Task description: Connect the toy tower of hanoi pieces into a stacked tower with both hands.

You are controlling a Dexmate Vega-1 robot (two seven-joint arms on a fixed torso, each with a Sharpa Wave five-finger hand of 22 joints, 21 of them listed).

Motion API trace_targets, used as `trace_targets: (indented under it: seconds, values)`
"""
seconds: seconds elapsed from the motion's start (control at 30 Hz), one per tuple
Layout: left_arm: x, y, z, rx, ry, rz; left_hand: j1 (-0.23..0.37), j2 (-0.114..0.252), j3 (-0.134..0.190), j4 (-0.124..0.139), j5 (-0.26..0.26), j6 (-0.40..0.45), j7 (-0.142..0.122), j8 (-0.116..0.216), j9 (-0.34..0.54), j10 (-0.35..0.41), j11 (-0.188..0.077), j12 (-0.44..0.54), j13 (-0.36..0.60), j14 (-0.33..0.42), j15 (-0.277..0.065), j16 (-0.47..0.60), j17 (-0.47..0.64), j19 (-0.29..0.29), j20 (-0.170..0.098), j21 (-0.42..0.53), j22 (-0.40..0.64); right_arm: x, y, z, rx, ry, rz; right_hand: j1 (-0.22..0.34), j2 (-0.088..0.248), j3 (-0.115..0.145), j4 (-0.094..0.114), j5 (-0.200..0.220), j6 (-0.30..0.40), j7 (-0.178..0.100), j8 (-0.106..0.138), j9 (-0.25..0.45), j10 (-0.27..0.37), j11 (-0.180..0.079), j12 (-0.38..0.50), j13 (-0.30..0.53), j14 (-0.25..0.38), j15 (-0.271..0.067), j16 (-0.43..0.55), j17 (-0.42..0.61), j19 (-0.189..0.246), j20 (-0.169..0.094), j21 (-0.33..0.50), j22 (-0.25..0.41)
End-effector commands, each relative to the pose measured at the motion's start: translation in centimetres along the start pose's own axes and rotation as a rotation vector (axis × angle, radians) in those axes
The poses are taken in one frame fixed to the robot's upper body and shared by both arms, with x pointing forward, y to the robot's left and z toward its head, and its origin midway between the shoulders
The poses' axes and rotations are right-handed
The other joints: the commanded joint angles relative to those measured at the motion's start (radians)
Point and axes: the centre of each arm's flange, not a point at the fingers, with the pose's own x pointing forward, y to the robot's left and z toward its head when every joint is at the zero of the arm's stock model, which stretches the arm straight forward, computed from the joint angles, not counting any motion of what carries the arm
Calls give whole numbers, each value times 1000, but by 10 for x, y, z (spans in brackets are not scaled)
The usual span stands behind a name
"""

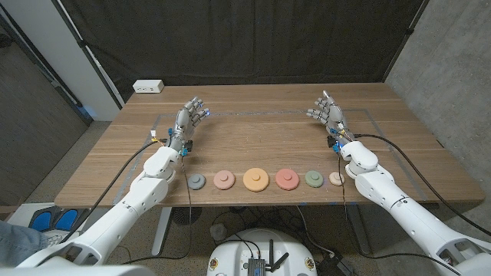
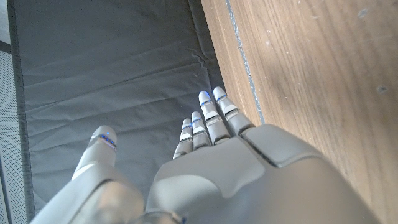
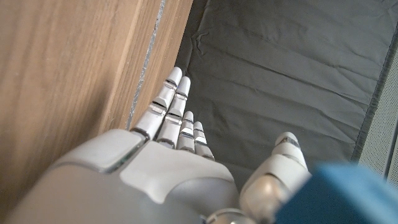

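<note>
Several round tower pieces lie in a row near the table's front edge: a small grey-blue disc, a salmon disc, a large orange disc, a red-pink disc, a green disc and a small peach disc. My left hand hovers edge-down above the left part of the table, fingers straight and apart, holding nothing; its palm fills much of the left wrist view. My right hand hovers likewise above the right part, empty, its palm shown in the right wrist view.
A wooden table carries a taped rectangle outline. A white power strip sits at the back left corner. A dark curtain hangs behind the table. Cables run along both forearms.
</note>
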Motion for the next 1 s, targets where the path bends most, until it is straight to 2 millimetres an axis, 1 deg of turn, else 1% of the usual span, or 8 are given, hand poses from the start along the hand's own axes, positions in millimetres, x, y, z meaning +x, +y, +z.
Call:
trace_targets:
  seconds: [0.03,0.13,0.2,0.37,0.57,0.77,0.9,1.0]
  values:
    - [-3,3,-6,-16,-4,34,-17,3,-2,8,4,16,9,3,1,21,10,4,5,69,-11,24,14,60,-13,32,13,-1,2,-5,8,5,-25,3,10,-1,-5,-2,19,-13,8,5,23,-1,11,7,60,-12,32,26,54,-2,25,5]
    - [-3,4,-8,-18,2,36,-20,10,-6,10,4,19,13,3,1,27,16,3,5,119,-26,44,27,105,-33,58,25,0,2,-6,11,6,-36,3,9,-4,-6,-2,69,-32,23,6,46,3,21,12,116,-18,65,57,88,-3,41,10]
    - [-3,4,-8,-14,5,35,-20,13,-8,11,4,21,15,3,2,30,17,3,5,130,-28,50,34,123,-37,68,30,-1,3,-7,11,5,-41,2,9,-6,-5,-3,86,-39,27,7,65,-1,29,15,138,-31,79,70,106,-8,50,12]
    - [-4,5,-8,-9,10,44,-16,23,-15,9,4,26,16,2,2,43,23,4,6,194,-40,84,57,169,-48,102,49,-2,5,-9,10,7,-57,-1,8,-9,-4,-3,110,-43,31,9,86,-2,38,21,199,-48,113,99,156,-16,76,17]
    - [-4,5,-11,-42,4,57,-1,37,-23,0,4,42,43,4,2,79,17,8,7,309,-54,148,96,248,-64,161,82,-3,7,-11,-3,14,-73,-7,5,-15,-3,-3,135,-45,32,12,114,2,50,31,295,-81,172,148,220,-29,122,39]
    - [-7,6,-10,-53,9,60,14,41,-26,-8,5,52,48,4,2,103,17,9,8,373,-66,190,118,289,-74,197,105,-5,9,-10,-8,7,-94,-16,3,-21,-1,-2,165,-51,35,13,138,2,55,41,411,-149,253,213,300,-68,193,80]
    - [-10,8,-10,-56,3,77,22,44,-27,-10,6,71,67,8,2,126,30,10,8,402,-74,212,131,310,-87,220,121,-5,11,-10,-7,3,-108,8,6,-14,-14,0,183,-53,35,14,149,4,52,45,483,-180,336,283,321,-82,233,118]
    - [-12,9,-9,-49,0,83,36,44,-27,-17,6,83,71,8,2,151,30,12,9,447,-89,245,145,341,-95,247,140,-5,12,-11,-7,4,-112,14,3,-16,-15,0,203,-46,39,15,162,12,51,46,501,-202,381,327,327,-90,252,138]
